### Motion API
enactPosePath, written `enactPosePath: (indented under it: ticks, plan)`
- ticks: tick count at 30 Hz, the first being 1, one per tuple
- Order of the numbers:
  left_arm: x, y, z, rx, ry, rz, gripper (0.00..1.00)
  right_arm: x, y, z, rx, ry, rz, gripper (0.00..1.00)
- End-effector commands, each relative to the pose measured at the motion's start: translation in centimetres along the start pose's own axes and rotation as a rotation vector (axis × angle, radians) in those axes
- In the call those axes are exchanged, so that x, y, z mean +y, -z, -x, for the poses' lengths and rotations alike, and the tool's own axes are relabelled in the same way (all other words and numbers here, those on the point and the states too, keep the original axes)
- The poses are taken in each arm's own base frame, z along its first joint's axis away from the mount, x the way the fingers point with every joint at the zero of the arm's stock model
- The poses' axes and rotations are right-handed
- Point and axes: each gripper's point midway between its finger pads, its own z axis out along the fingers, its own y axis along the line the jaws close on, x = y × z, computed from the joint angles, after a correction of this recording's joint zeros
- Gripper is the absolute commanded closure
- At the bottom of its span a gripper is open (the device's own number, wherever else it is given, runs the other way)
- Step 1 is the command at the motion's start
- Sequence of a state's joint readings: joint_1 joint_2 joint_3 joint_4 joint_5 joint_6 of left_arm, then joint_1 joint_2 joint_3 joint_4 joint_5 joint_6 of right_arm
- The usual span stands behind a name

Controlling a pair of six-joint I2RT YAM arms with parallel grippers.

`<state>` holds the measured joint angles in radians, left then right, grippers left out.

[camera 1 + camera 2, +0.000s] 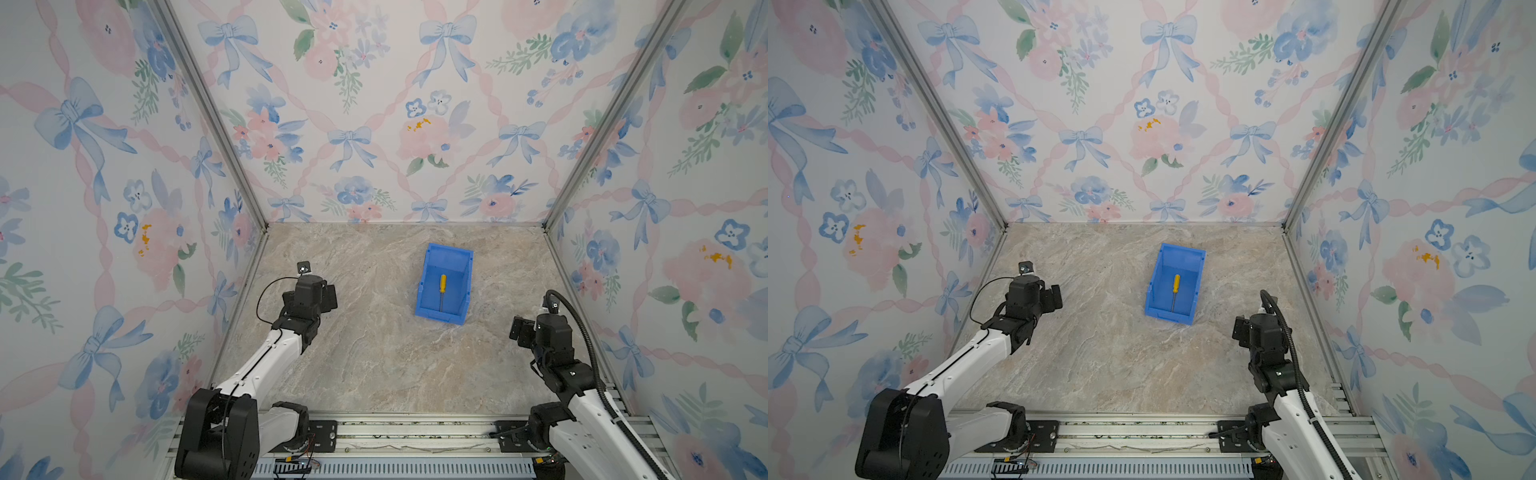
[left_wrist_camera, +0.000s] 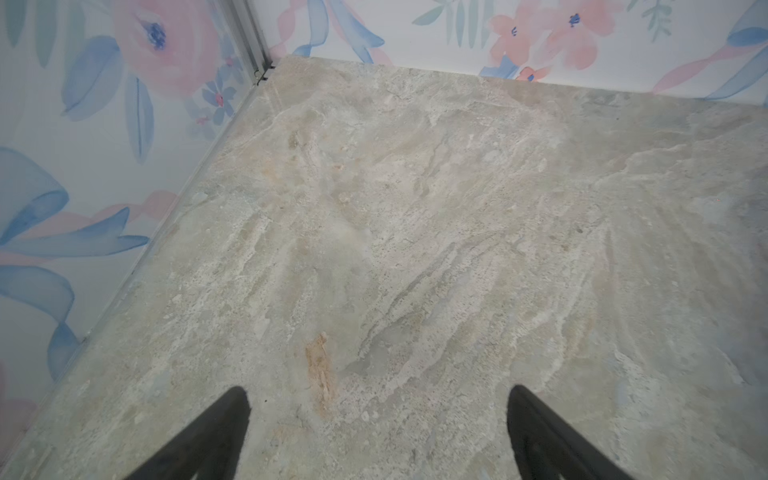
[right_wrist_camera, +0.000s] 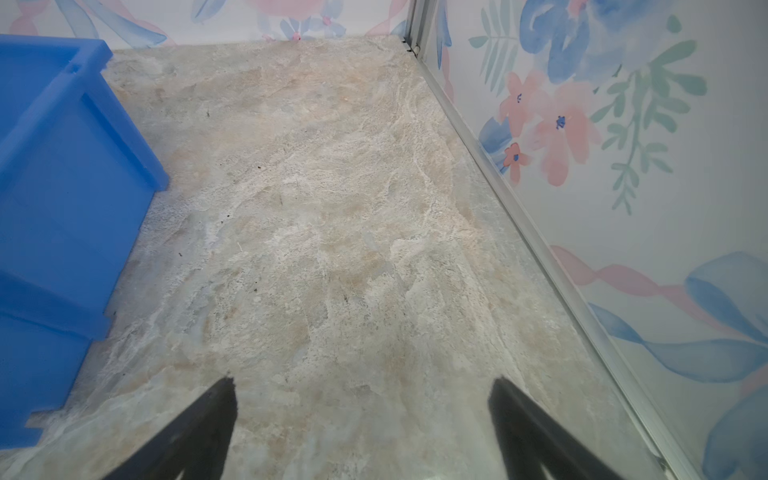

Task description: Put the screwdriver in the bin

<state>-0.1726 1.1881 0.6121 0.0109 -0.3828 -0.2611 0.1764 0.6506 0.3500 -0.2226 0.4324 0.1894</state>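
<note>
Yellow plastic handle, thin silver shaft: the screwdriver is a small, slim tool, clearly shorter than the bin it lies in. In both top views I see it flat on the floor of the bin, roughly down the middle, with the handle toward 12 o'clock and the shaft tip toward 6 o'clock, close to the lower front lip. It touches neither side wall as far as I can tell.

The bin is blue plastic, rectangular, with tall walls and a rimmed top edge. It sits on the marbled beige tabletop at about 1 o'clock from the table's middle, turned slightly off square.

The left gripper hangs at about 9 o'clock, well apart from the bin. In its wrist view the two dark fingers are spread wide over bare tabletop with nothing between them.

The right gripper is at about 4 o'clock, near the bin but not touching it. Its fingers are also spread wide and empty, and its wrist view shows the bin's blue outer wall off to one side.
</note>
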Motion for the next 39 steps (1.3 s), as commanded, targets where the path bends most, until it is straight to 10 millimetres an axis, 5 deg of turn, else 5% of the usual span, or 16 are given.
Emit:
enactPosePath:
  ticks: [1,9,28,39]
  plan:
    - [1.5,-0.7,-1.3,-0.003,-0.073,0.075,0.03,-0.2,-0.9,0.1,-0.054,-0.016,-0.021,0.03]
    - [2.0,-1.4,-5.4,-0.059,-0.085,0.038,0.03,0.0,-2.6,0.2,-0.077,0.015,-0.047,0.03]
    - [2.0,-1.9,0.3,-0.391,0.018,-0.03,0.03,4.7,-11.0,5.5,-0.112,0.079,0.021,0.03]
    - [0.7,-3.6,-1.0,-0.401,-0.027,-0.085,0.03,4.1,-12.5,5.8,-0.163,0.02,0.014,0.03]
